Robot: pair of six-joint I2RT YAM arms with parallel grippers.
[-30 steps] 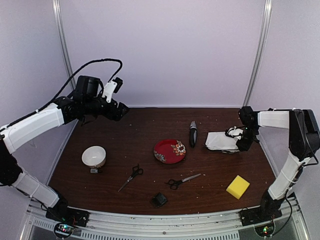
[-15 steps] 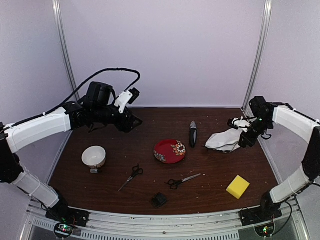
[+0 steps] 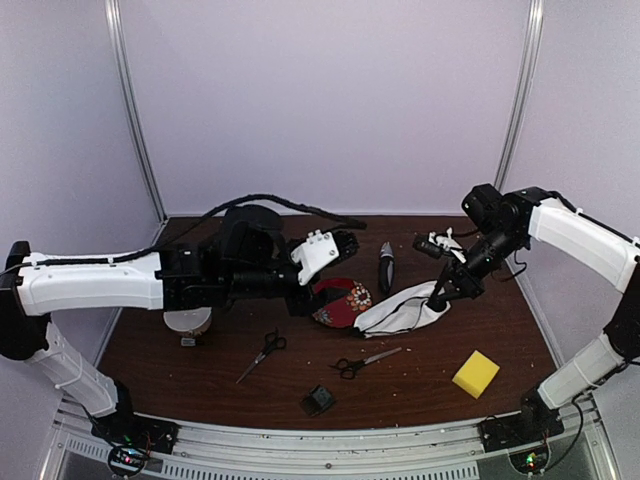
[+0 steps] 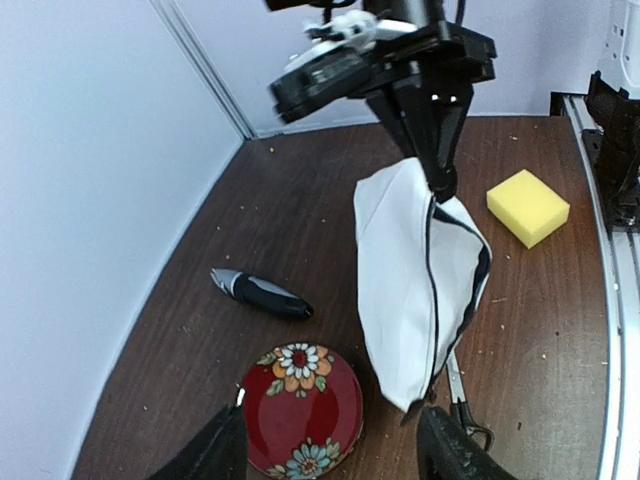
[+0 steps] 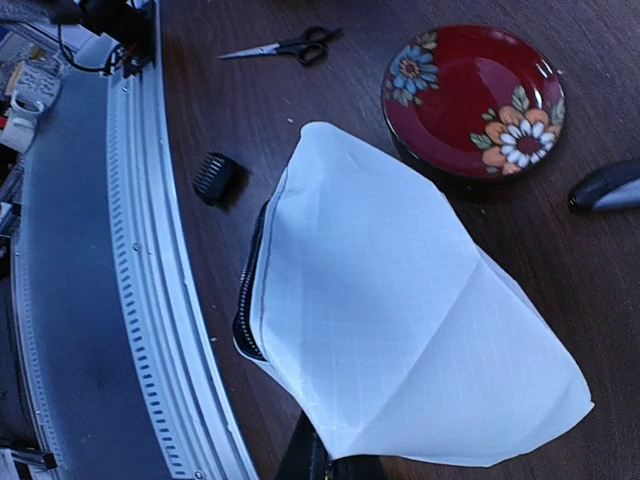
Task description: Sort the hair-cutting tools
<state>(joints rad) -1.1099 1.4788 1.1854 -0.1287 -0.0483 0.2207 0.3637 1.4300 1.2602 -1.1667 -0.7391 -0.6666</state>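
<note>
My right gripper (image 3: 440, 293) is shut on the top corner of a white pouch (image 3: 398, 310) with a black zipper. The pouch hangs tilted over the table centre, its lower end near the red plate (image 3: 345, 300). My left gripper (image 4: 335, 455) is open and empty above that plate, its fingers (image 4: 450, 450) just short of the pouch (image 4: 415, 280). The black-and-grey clipper (image 3: 386, 268) lies behind the plate. One pair of scissors (image 3: 262, 355) lies front left and another (image 3: 365, 362) front centre. The black attachment block (image 3: 319, 400) sits near the front edge.
A yellow sponge (image 3: 476, 373) lies at the front right. A white bowl (image 3: 187, 320) stands at the left, partly hidden under my left arm. The metal rail (image 5: 150, 300) runs along the table's near edge.
My left arm has swung from the back left to the table centre, its jaws narrowing. My right gripper has shut on the pouch, lifted it and carried it left toward the plate.
</note>
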